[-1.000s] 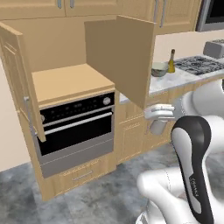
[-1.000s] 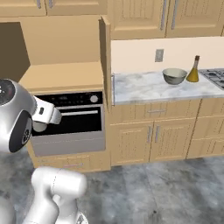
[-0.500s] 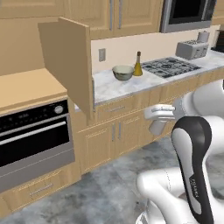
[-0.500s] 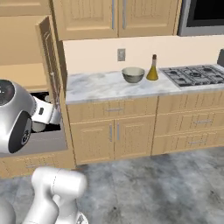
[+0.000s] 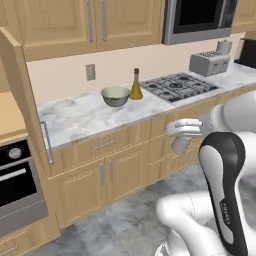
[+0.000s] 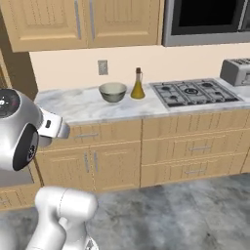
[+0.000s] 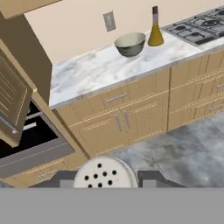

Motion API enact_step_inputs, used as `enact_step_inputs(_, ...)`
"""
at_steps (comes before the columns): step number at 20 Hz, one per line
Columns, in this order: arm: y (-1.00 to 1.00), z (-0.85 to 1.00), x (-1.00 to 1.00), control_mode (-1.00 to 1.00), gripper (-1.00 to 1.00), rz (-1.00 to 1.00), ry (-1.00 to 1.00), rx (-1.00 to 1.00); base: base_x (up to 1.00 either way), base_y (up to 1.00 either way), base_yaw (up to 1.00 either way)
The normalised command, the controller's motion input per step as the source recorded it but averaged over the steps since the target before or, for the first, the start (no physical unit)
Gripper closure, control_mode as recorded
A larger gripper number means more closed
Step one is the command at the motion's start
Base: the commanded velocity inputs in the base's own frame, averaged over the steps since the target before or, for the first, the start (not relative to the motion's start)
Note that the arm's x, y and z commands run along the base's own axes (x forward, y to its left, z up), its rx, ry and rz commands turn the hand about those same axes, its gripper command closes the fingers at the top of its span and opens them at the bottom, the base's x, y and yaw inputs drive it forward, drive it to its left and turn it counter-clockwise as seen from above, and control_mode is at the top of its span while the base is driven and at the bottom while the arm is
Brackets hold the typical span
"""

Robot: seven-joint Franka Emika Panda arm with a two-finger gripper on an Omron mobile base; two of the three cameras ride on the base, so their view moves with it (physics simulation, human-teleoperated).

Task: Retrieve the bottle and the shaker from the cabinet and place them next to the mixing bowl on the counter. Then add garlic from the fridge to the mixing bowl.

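Observation:
A white shaker (image 7: 104, 173) with a perforated lid sits between the fingertips of my gripper (image 7: 105, 177), which is shut on it. The hand with the shaker (image 5: 180, 145) hangs in front of the lower cabinets, well short of the counter (image 5: 80, 120). On that marble counter stands a grey-green mixing bowl (image 5: 115, 95) (image 6: 113, 91) (image 7: 130, 43). Close on its right stands an amber bottle (image 5: 135, 86) (image 6: 138, 85) (image 7: 155, 34).
A gas hob (image 5: 179, 86) lies right of the bottle, with a toaster (image 5: 208, 62) beyond it and a microwave (image 6: 205, 19) above. An open cabinet door (image 5: 22, 95) juts out at the left, over a wall oven (image 5: 15, 185). Grey floor runs along the cabinets.
The base has driven to the right: the oven and open door slid to the left edge, the bowl, bottle and hob came to the middle. The gripper still holds the shaker.

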Motion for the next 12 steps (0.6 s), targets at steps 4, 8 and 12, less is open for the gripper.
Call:
enact_step_inputs(4, 0.0, 0.0, 0.0, 1.0, 1.0, 0.0, 0.0, 0.0, 0.94, 0.05, -0.02)
enact_step_inputs(8, 0.0, 0.0, 0.0, 1.0, 1.0, 0.0, 0.0, 0.0, 0.54, 0.37, -0.07)
enact_step_inputs(12, 0.0, 0.0, 0.0, 1.0, 1.0, 0.0, 0.0, 0.0, 0.56, 0.31, -0.07)
